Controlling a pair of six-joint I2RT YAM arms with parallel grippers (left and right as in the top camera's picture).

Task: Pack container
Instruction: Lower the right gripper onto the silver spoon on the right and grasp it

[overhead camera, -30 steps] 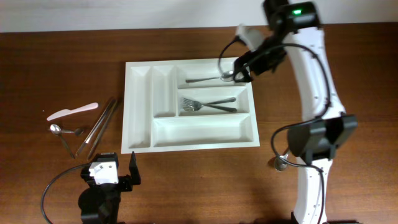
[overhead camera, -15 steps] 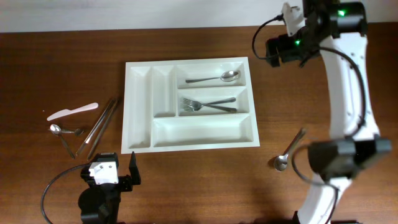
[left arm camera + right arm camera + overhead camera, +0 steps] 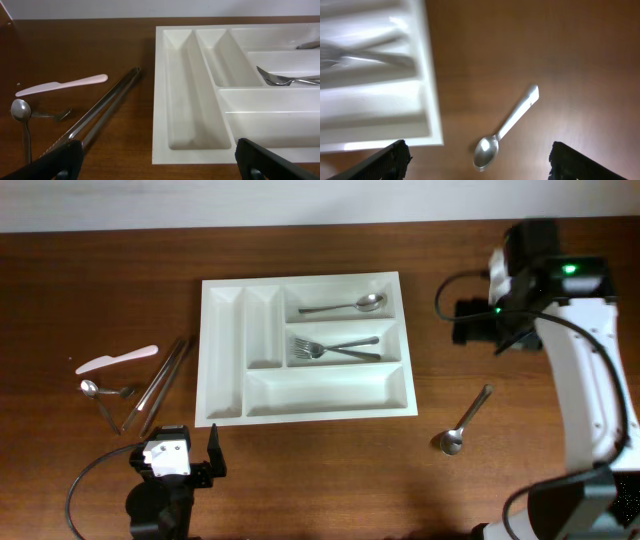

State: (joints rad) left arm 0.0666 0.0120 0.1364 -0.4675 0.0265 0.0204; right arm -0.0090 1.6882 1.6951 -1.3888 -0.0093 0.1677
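Observation:
The white container point(image 3: 205, 350) lies mid-table. Its top long compartment holds a spoon point(image 3: 345, 306), and the middle one holds forks point(image 3: 335, 348). A loose spoon point(image 3: 466, 422) lies on the wood right of the tray, bowl toward the front. My right gripper point(image 3: 472, 322) hovers open beyond the tray's right edge. In the right wrist view that spoon point(image 3: 506, 129) lies below and between the wide-apart fingers of the right gripper point(image 3: 479, 167), untouched. My left gripper point(image 3: 188, 456) rests open by the front edge, near the tray's front left corner point(image 3: 160, 100), its jaws point(image 3: 157, 155) empty.
Left of the tray lie long metal tongs point(image 3: 165, 380), a white plastic knife point(image 3: 115, 360) and a small spoon point(image 3: 95, 392) beside another small utensil. The left wrist view shows the tongs point(image 3: 100, 112) and knife point(image 3: 60, 85) close to the tray's left wall.
My right gripper has swung from over the tray's top compartment to the right, past the tray's edge, leaving the spoon in that compartment. The left arm has not moved.

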